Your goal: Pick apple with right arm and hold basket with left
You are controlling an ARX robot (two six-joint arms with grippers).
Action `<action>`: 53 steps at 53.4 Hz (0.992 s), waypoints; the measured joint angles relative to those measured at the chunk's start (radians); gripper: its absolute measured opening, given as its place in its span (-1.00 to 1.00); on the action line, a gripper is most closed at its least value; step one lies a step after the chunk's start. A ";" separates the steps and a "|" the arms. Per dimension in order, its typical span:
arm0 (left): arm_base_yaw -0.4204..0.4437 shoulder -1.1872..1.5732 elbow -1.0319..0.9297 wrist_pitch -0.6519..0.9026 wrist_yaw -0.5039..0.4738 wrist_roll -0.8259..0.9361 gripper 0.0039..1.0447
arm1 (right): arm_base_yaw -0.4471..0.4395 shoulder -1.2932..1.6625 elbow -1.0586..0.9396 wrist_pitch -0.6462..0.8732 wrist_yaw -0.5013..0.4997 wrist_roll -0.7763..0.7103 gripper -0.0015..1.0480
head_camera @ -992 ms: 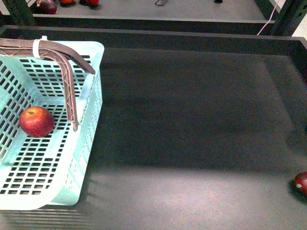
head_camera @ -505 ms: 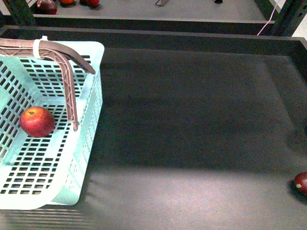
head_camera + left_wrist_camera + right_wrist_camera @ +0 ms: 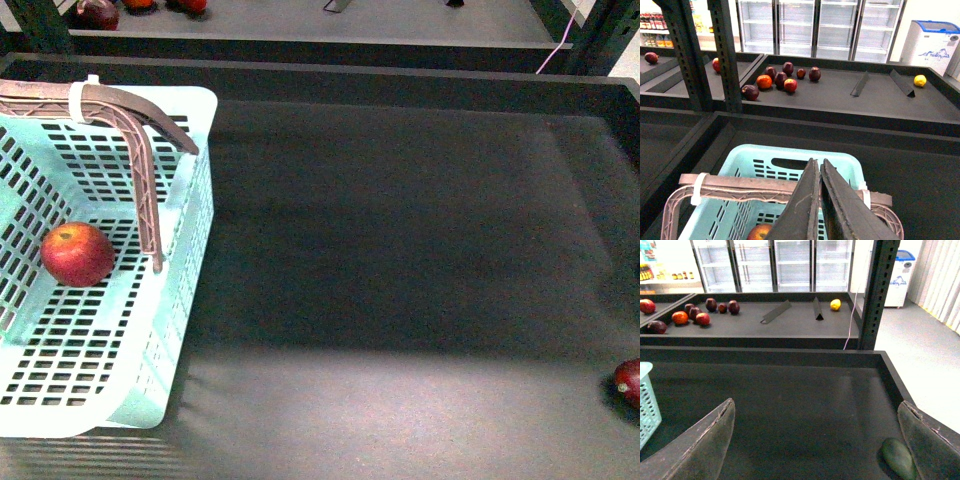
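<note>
The mint-turquoise basket stands at the left of the dark table, its brown handles raised. The red apple lies on the basket floor. Neither gripper shows in the front view. In the left wrist view my left gripper is shut with nothing between its jaws. It hangs over the basket, just above the handles. The apple peeks out beside its fingers. My right gripper is wide open and empty over bare table, with only the basket's corner at that view's edge.
A small dark maroon fruit lies at the table's right edge. A green fruit sits near the right gripper's finger. A raised rim bounds the table. Behind it a shelf holds several fruits and a lemon, with dark posts.
</note>
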 joint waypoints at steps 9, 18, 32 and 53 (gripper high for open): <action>0.069 -0.089 -0.064 -0.019 0.063 0.019 -0.94 | 0.000 0.000 0.000 0.000 0.000 0.000 0.83; 0.071 -0.172 -0.114 -0.057 0.070 0.023 -0.94 | 0.000 0.000 0.000 0.000 0.000 0.000 0.83; 0.071 -0.306 -0.164 -0.138 0.070 0.024 -0.94 | 0.000 0.000 0.000 0.000 0.000 0.000 0.83; 0.071 -0.467 -0.223 -0.229 0.070 0.027 -0.94 | 0.000 0.000 0.000 0.000 0.000 0.000 0.83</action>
